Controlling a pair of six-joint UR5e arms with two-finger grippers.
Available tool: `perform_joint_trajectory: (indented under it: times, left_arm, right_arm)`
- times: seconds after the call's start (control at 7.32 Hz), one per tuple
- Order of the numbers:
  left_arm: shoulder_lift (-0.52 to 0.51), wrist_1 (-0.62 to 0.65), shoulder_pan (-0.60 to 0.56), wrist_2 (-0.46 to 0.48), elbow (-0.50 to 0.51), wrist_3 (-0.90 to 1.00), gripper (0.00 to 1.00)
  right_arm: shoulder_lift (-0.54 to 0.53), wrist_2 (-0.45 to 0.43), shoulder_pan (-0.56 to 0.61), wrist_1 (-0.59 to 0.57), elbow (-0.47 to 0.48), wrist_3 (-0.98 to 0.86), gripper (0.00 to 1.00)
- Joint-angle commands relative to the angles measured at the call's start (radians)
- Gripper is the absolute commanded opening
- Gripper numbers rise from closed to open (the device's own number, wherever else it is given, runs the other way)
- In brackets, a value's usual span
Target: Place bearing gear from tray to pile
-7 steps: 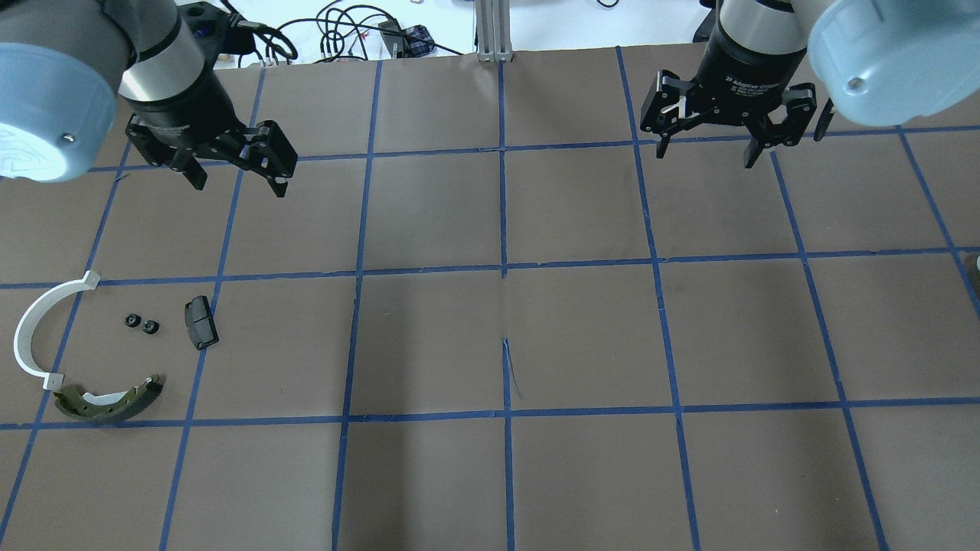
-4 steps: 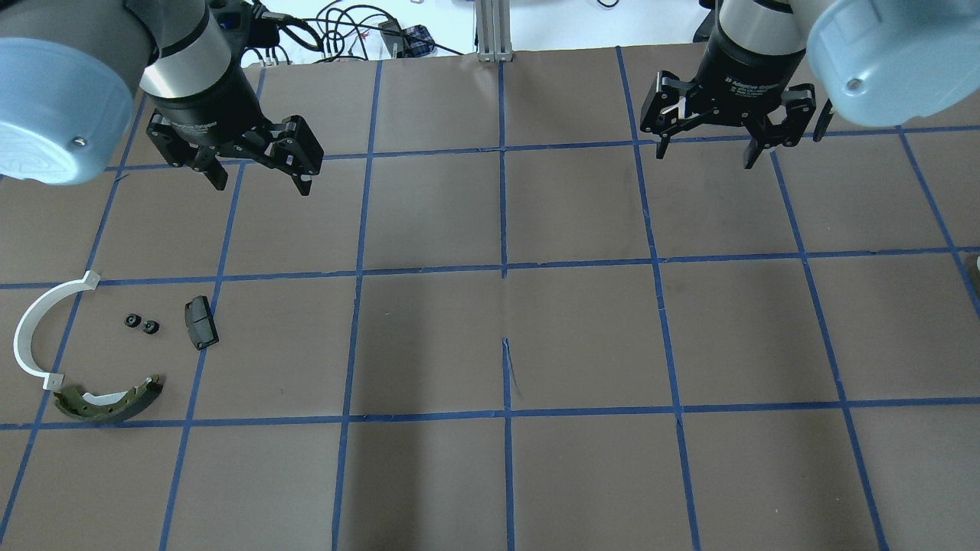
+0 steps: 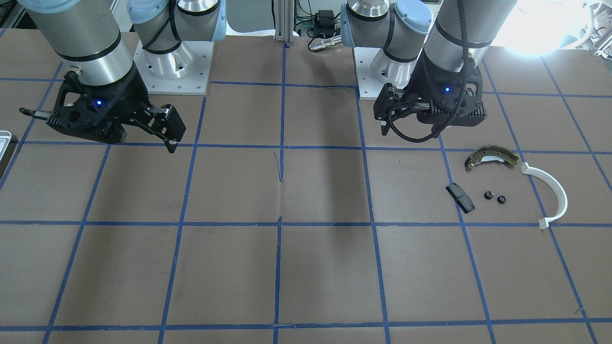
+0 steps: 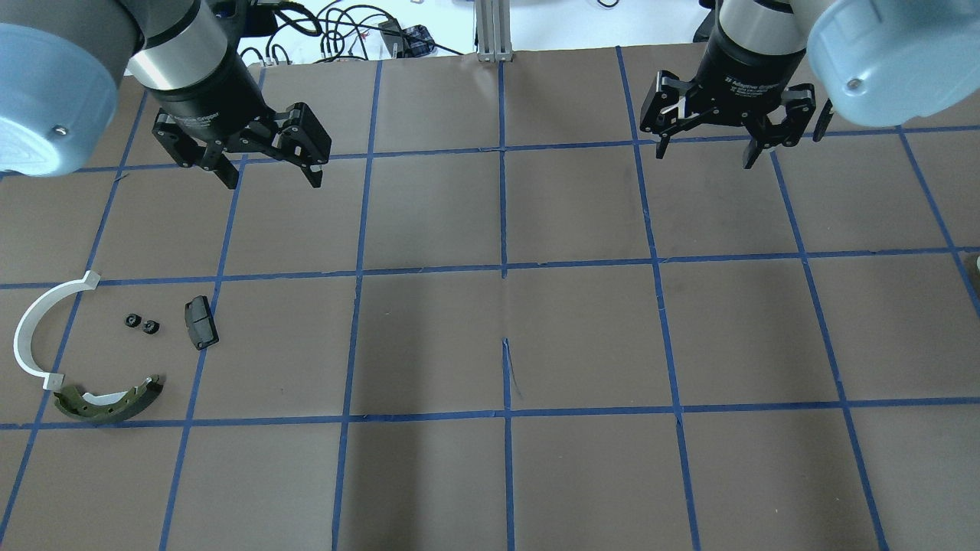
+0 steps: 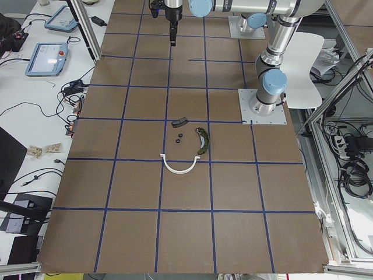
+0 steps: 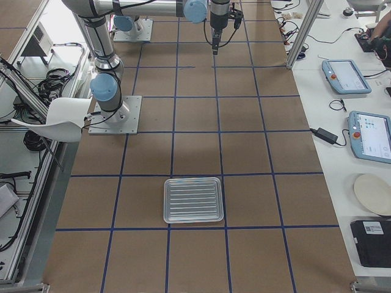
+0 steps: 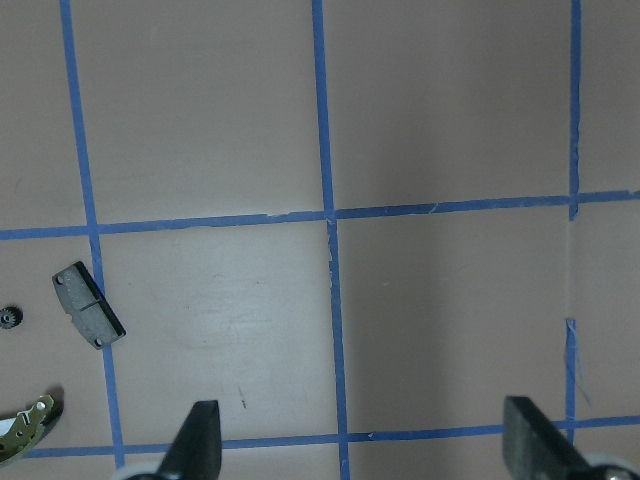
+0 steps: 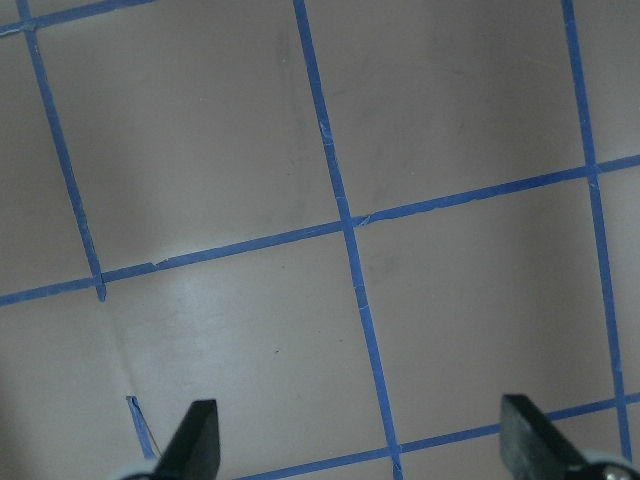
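The pile lies at the table's left: a brass-grey brake shoe point(image 4: 107, 402), a white half-ring point(image 4: 34, 337), a black block point(image 4: 200, 322) and two small black bearing gears point(image 4: 132, 320) point(image 4: 151, 327). The silvery tray point(image 6: 193, 200) sits at the right end and looks bare; only its corner point(image 3: 4, 139) shows in the front view. My left gripper point(image 4: 272, 180) is open and empty, high above the table and beyond the pile. Its wrist view shows the block point(image 7: 88, 305) and the shoe's tip point(image 7: 25, 430). My right gripper point(image 4: 706, 157) is open and empty over the far right squares.
Blue tape lines grid the brown table. An aluminium post point(image 4: 494, 30) and cables point(image 4: 337, 30) stand at the far edge. The two arm bases point(image 3: 172, 62) point(image 3: 382, 71) sit on the robot's side. Tablets point(image 6: 346, 75) lie on a side bench.
My left gripper has moved right and towards the far edge, away from the pile, still open. The right arm and the pile have not moved.
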Motion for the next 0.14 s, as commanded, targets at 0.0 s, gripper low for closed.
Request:
perform_joint_trajectory:
  times: [0.0]
  left_arm:
    - [-0.009,-0.033,-0.001,0.010,0.021,-0.059,1.00]
  right_arm:
    - [0.001,0.000,0.000,0.002,0.000,0.002,1.00]
